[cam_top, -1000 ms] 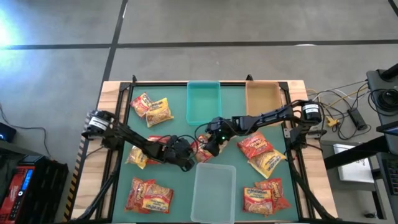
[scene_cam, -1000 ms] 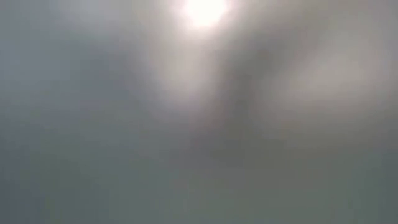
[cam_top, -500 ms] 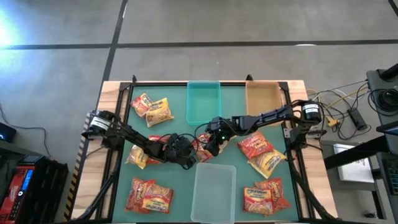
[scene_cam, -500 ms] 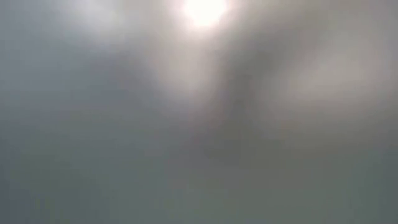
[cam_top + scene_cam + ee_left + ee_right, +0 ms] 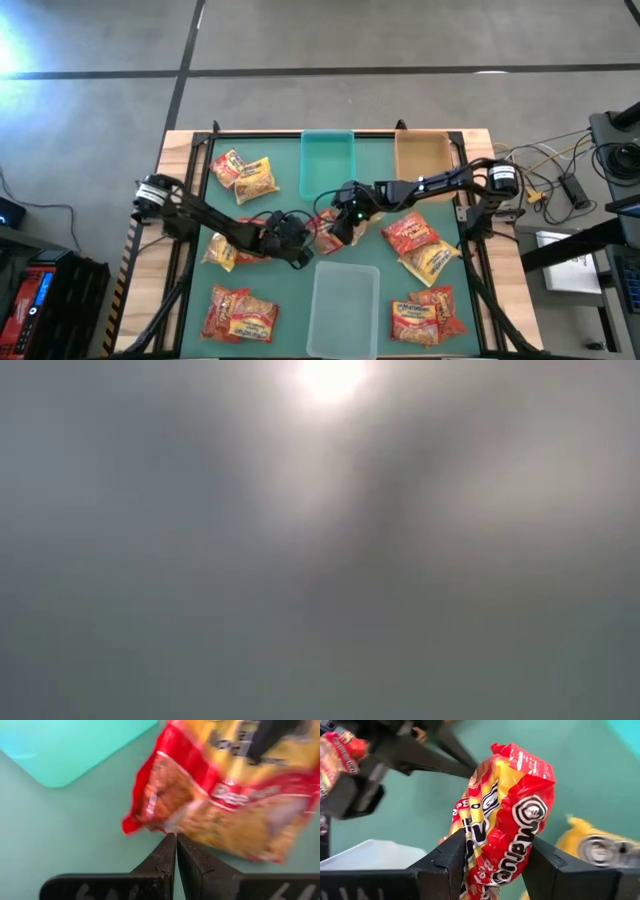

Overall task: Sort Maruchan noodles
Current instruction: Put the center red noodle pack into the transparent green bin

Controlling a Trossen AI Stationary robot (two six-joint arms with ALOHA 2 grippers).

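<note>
Packet (image 5: 507,820) at mid-surface near teal bin (image 5: 327,163), clamped between right gripper (image 5: 495,865) fingers | left gripper (image 5: 176,851) beside it, fingers clenched, empty | Handling, judged: light, crinkly, slippery film, brittle contents — grip mid-body | Print: partly legible, likely "Maruchan" — sideways

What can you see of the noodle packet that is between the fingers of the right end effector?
The noodle packet is crinkly, glossy plastic, red and yellow with a round black-and-white logo and printed lettering. It stands on edge between the two dark fingers of the right end effector, which press on both its sides. It sits near the table's middle, just below the teal bin. The left end effector is shut close beside it.
</note>
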